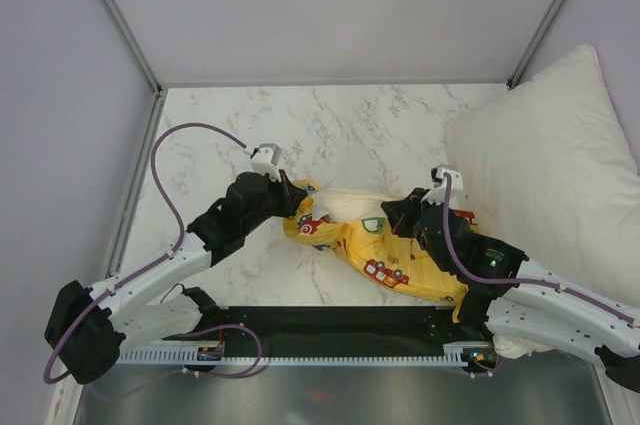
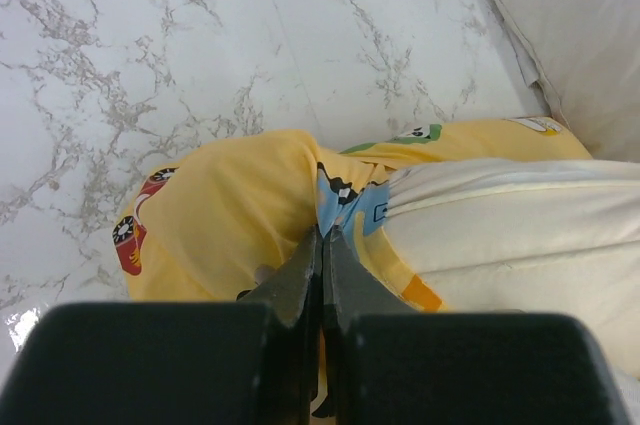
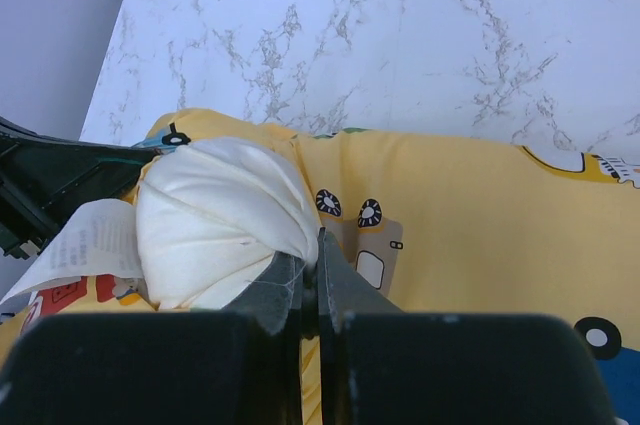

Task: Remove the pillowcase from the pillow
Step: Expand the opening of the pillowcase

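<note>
The yellow pillowcase (image 1: 395,260) with printed cars lies bunched near the table's front edge. The cream pillow (image 1: 350,205) sticks out of its open left end. My left gripper (image 1: 296,197) is shut on the pillowcase's rim (image 2: 345,200); its jaws (image 2: 324,237) pinch the fabric beside the pillow (image 2: 510,235). My right gripper (image 1: 405,215) is shut on the pillow: in the right wrist view the cream fabric (image 3: 220,215) bunches into the closed jaws (image 3: 318,241), with the pillowcase (image 3: 480,215) to the right. The left gripper's fingers (image 3: 60,170) show there at far left.
A large bright white pillow (image 1: 560,155) lies along the right side, its corner in the left wrist view (image 2: 570,15). A white care label (image 3: 80,240) hangs by the opening. Marble tabletop (image 1: 330,125) extends behind. A black rail (image 1: 330,320) runs along the front edge.
</note>
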Motion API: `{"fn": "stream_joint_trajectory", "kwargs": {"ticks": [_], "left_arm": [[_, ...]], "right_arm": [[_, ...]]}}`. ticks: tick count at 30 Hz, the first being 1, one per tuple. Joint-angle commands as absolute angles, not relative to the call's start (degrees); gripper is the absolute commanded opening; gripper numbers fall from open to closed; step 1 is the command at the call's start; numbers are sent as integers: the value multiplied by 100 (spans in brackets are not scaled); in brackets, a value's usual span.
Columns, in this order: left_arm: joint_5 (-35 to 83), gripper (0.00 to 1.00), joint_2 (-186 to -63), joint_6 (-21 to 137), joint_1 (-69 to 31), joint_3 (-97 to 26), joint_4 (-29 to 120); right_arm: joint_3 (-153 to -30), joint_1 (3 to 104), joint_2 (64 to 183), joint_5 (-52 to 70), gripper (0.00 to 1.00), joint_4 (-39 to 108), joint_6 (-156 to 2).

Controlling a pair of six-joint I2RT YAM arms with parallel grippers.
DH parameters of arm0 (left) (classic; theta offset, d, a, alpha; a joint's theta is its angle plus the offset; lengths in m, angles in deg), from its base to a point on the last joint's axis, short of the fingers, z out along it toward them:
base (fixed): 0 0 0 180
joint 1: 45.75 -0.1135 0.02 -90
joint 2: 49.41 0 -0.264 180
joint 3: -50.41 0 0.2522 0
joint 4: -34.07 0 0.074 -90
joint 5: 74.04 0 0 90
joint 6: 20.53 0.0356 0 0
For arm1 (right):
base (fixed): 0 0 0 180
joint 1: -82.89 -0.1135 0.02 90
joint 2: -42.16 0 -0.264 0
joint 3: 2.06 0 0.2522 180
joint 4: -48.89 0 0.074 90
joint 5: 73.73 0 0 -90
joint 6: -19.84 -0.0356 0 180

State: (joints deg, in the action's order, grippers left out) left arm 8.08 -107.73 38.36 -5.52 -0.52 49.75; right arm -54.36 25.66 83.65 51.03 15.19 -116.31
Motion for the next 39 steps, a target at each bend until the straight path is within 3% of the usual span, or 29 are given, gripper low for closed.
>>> {"fn": "stream_joint_trajectory", "kwargs": {"ticks": [1,7,15,17,18,21,24,39], "left_arm": [[-524,2,-10680,4310,-1086,316,5663],[-31,2,-10961,4109,-1068,562,5251],[664,2,-11541,3740,-85,1247,3827],[586,2,-11786,3617,353,1353,3598],[515,2,-11857,3573,512,1388,3527],[277,2,-12059,3406,839,1546,3334],[286,2,-12078,3274,953,1731,3088],[383,2,-10997,3203,1068,2601,2332]], "right_arm": [[-5625,2971,8187,7305,0,313,-10945],[-5529,2971,8303,7095,0,1057,-10560],[-5941,2971,9154,5091,1,1842,-9338],[-6300,2971,9304,4871,13,1878,-9100],[-6432,2971,9330,4557,34,1896,-9012],[-7090,2971,9436,3802,62,1896,-8792],[-7443,2954,9673,3342,78,1905,-8686],[-7357,2251,11255,2146,89,2449,-8493]]}}
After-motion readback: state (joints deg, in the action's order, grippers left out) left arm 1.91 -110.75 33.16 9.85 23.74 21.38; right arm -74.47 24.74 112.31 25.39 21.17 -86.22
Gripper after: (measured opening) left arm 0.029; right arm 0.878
